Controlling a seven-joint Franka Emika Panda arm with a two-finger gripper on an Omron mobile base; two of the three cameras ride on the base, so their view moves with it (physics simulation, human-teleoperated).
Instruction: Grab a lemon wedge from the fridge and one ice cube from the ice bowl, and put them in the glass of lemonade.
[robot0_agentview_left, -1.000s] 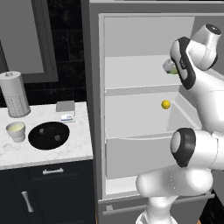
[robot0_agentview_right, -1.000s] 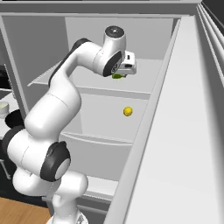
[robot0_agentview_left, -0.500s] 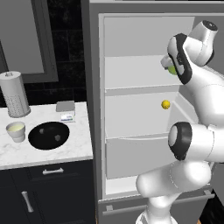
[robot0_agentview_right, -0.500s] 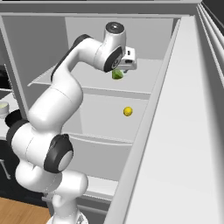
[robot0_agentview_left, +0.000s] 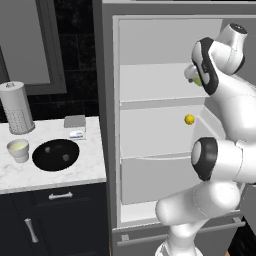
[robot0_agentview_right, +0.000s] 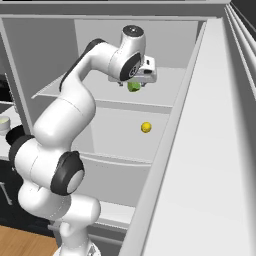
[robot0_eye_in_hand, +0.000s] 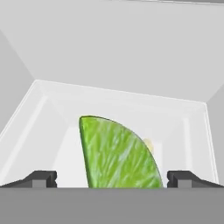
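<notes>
Hand (robot0_agentview_right: 134, 84) lowered onto lemon wedge (robot0_eye_in_hand: 120, 154) on upper shelf (robot0_agentview_left: 155, 95) of fridge (robot0_agentview_left: 107, 125); arm moved slightly versus half second ago. Fingers (robot0_eye_in_hand: 41, 178) spread wide, wedge framed between tips, not yet clamped. Grasp judged imminent. Glass of lemonade (robot0_agentview_left: 18, 149) and ice bowl (robot0_agentview_left: 55, 154) untouched on bench (robot0_agentview_left: 90, 165).

Open fridge (robot0_agentview_left: 107, 100); lemon wedge (robot0_agentview_left: 198, 80) on upper shelf beside arm; yellow ball (robot0_agentview_left: 189, 119) below; ice bowl (robot0_agentview_left: 55, 154) and glass of lemonade (robot0_agentview_left: 18, 150) on counter (robot0_agentview_left: 90, 165).
</notes>
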